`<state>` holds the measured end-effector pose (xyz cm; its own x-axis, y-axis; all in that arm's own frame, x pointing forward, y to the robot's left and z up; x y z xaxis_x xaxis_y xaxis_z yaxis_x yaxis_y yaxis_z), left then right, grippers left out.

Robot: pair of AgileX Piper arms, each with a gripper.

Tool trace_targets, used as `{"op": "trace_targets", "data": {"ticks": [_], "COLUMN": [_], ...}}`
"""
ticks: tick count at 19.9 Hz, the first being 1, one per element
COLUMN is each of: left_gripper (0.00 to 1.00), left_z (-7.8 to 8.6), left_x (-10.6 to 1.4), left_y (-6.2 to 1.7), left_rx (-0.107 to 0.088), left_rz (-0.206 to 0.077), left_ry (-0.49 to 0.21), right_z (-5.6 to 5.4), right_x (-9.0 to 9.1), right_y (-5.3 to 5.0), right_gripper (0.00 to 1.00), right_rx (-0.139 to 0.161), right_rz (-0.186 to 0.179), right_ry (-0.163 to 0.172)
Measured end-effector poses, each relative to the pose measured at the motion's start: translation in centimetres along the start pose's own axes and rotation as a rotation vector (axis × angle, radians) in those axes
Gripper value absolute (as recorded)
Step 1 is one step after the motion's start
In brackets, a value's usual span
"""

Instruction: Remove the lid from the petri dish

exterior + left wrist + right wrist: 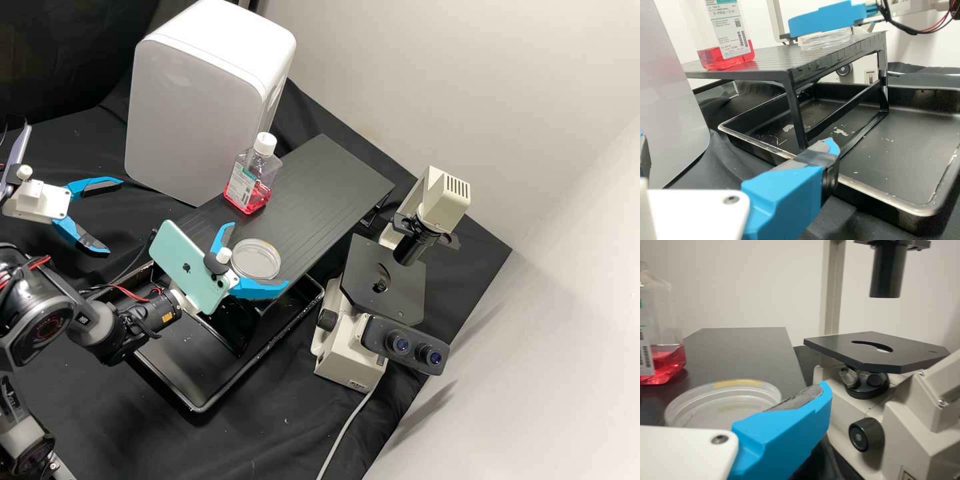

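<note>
The clear petri dish (pixel 255 259) with its lid on rests at the near corner of a raised black platform (pixel 327 193). My right gripper (pixel 257 257) is open with one blue finger on each side of the dish, level with it. From the right wrist, the dish (pixel 722 402) lies just beside one finger (pixel 785 425). My left gripper (pixel 110 213) hangs open and empty over the bench, well left of the platform. The left wrist view has its own finger (pixel 790 195) low in front and the dish (pixel 825 39) far off under the right gripper's finger (pixel 827 17).
A flask of red liquid (pixel 250 177) stands on the platform's far left part. Only the platform's near end stands in a black tray (pixel 200 393). A microscope (pixel 387 300) stands to the right of the tray, and a white box (pixel 200 93) at the back left.
</note>
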<state>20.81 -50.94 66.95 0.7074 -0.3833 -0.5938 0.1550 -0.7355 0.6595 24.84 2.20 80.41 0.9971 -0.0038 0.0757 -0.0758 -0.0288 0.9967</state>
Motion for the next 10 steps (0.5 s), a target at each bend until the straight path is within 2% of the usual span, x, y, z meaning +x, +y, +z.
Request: {"op": "trace_targets", "data": {"ticks": [3,10], "left_gripper": [1.0,1.0], "left_z": [0.0,0.0], "left_x": [0.0,0.0], "left_y": [0.0,0.0], "left_rx": [0.0,0.0], "left_rz": [0.0,0.0], "left_ry": [0.0,0.0], "right_z": [0.06,0.16], "right_x": [0.07,0.09], "right_y": [-0.77,-0.82], "right_gripper": [1.0,1.0], "right_rx": [-0.035,-0.044], "right_rz": [-0.026,-0.027], "right_ry": [-0.007,-0.013]}}
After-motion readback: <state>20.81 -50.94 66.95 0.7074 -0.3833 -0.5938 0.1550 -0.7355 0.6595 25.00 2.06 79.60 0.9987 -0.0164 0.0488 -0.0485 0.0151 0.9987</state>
